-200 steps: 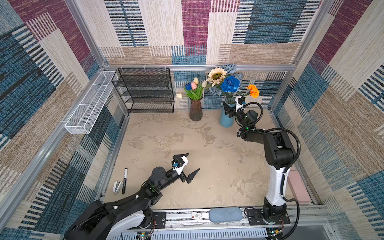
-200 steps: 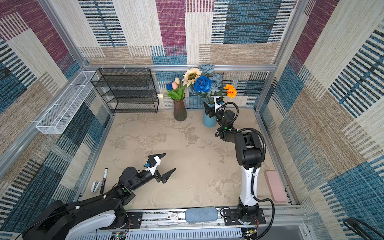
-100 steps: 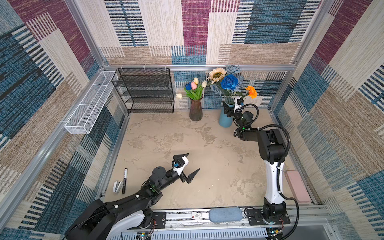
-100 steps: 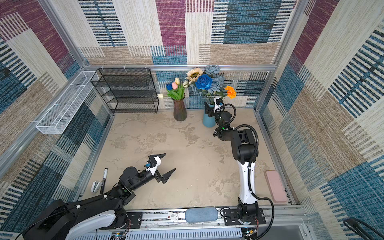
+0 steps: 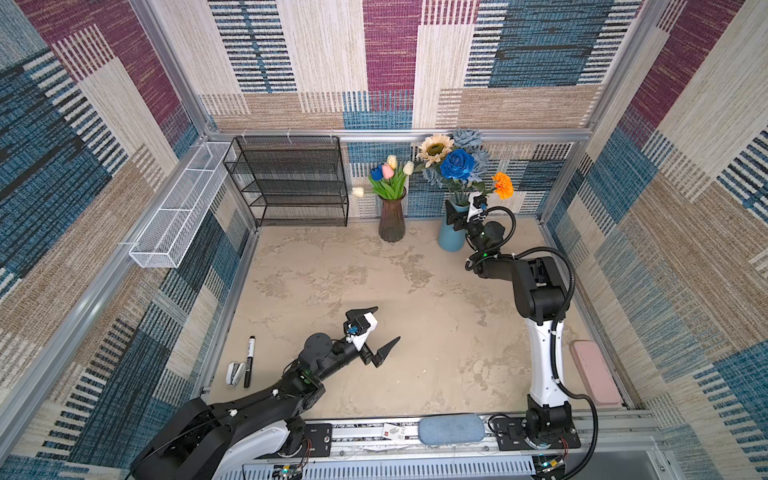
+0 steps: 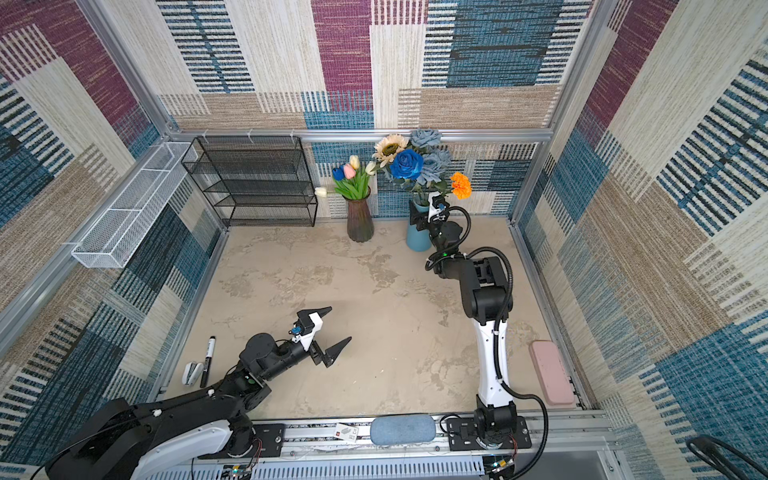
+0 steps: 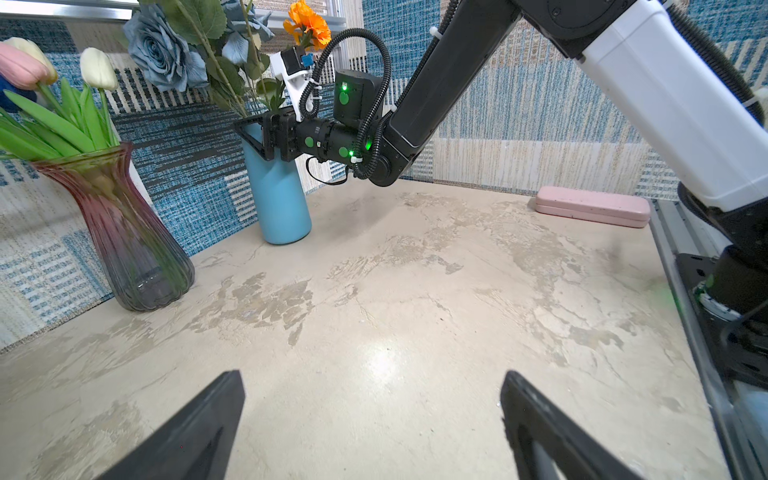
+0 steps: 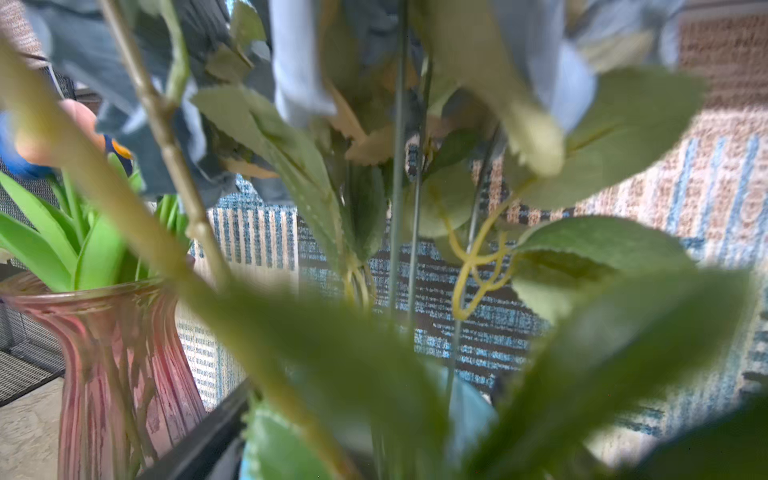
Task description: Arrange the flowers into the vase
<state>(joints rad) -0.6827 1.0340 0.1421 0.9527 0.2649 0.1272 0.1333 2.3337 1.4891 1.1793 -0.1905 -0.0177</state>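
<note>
At blue vase mouth, right gripper sits spread around flower stems, likely letting them settle. Left gripper hovers spread

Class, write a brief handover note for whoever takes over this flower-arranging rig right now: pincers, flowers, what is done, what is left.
Left pincer: open, empty, over the tabletop.
Right pincer: open at the blue vase mouth, among the stems; none visibly pinched.
Flowers: tulips in the glass vase; sunflower, deep-blue rose, dusty-blue roses and orange bloom in the blue vase.
Done: every flower in view stands in a vase.
Left: probably just back the right pincer out without snagging stems.
</note>
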